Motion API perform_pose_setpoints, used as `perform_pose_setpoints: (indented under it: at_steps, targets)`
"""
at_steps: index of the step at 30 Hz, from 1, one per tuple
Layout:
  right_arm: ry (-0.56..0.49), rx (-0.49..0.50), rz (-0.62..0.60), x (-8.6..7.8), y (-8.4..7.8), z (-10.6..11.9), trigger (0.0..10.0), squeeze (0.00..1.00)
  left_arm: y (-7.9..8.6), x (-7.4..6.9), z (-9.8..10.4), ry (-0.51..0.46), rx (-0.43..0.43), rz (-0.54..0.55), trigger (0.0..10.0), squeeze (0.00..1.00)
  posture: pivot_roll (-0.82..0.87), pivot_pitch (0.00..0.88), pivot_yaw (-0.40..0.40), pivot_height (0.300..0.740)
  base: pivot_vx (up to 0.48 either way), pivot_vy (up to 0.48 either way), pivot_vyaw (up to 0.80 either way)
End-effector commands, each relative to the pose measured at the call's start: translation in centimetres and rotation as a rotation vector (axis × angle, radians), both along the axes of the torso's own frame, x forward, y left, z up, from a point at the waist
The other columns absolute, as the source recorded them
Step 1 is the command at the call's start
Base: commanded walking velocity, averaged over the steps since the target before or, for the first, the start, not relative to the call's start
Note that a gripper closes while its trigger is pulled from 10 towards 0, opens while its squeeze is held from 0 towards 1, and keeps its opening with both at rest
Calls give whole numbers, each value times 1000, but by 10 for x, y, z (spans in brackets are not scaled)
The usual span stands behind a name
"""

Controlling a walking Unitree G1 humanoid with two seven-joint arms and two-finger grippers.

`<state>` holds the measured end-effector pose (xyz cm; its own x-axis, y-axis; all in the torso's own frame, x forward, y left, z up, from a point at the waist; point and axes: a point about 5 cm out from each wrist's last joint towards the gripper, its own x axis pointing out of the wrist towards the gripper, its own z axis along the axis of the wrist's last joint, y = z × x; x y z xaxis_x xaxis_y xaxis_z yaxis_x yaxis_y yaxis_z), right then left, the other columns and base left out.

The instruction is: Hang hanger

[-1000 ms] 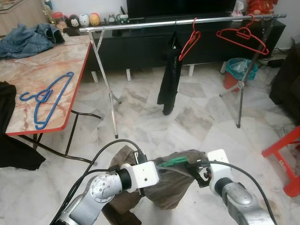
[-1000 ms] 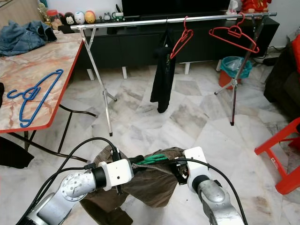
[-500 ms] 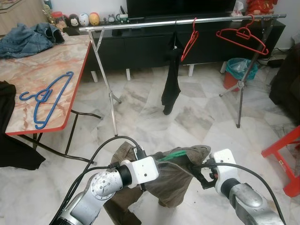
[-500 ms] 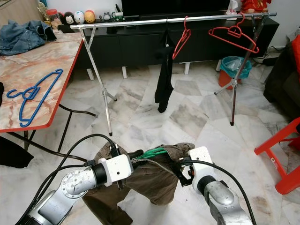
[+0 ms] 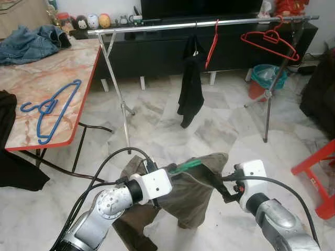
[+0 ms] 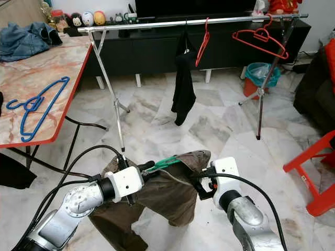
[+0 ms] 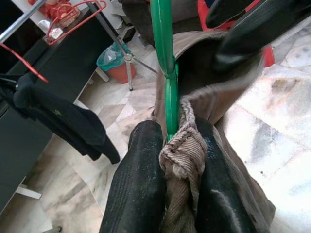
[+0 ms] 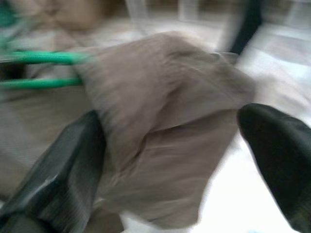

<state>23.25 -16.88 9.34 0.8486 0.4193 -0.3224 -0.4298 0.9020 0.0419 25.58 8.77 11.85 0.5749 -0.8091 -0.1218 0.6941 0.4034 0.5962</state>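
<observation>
The left gripper (image 7: 167,187) is clenched on a bunched fold of brown corduroy trousers (image 5: 191,191), its two black fingers (image 7: 133,184) pressing the cloth from both sides with the green hanger (image 7: 165,63) running up between them. The right gripper (image 8: 170,160) stands released, its fingers spread wide on either side of the trousers' other end; that view is blurred. The trousers drape over the green hanger and sag between the two grippers, low over the marble floor (image 5: 220,130).

Well beyond the trousers stands a silver clothes rail (image 5: 157,27). On the rail hang a black garment (image 5: 190,89), a red hanger (image 5: 211,37) just beside it and another red hanger (image 5: 269,43) near the rail's right end. To the rail's left stands a red-edged marble table (image 5: 31,89) bearing a blue hanger (image 5: 52,107) and a heap of denim (image 5: 29,44). Behind the rail's right leg stands a teal-lined bin (image 5: 266,78).
</observation>
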Motion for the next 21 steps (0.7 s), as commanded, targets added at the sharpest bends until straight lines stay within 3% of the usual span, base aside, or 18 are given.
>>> perform_pose_setpoints:
  at_steps: [1,9,11,18,21]
  targets:
    - [-23,34,109,-6,13,7,10000,0,2,4,11,-51,-28,6,10000,0,-10,67,18,740,0,0,0]
    - [3,47,295,-22,28,11,10000,0,2,2,9,-37,-24,-3,10000,0,-13,67,18,740,0,0,0]
    - [-16,55,452,-36,39,16,10000,0,1,2,8,-32,-23,-8,10000,0,-14,65,17,740,0,0,0]
    - [-22,4,411,-30,33,14,10000,0,1,1,8,-24,-24,-16,10000,0,-12,64,17,740,0,0,0]
    - [11,-140,141,-5,0,3,10000,0,0,0,7,-22,-23,-20,10000,0,-14,62,17,740,0,0,0]
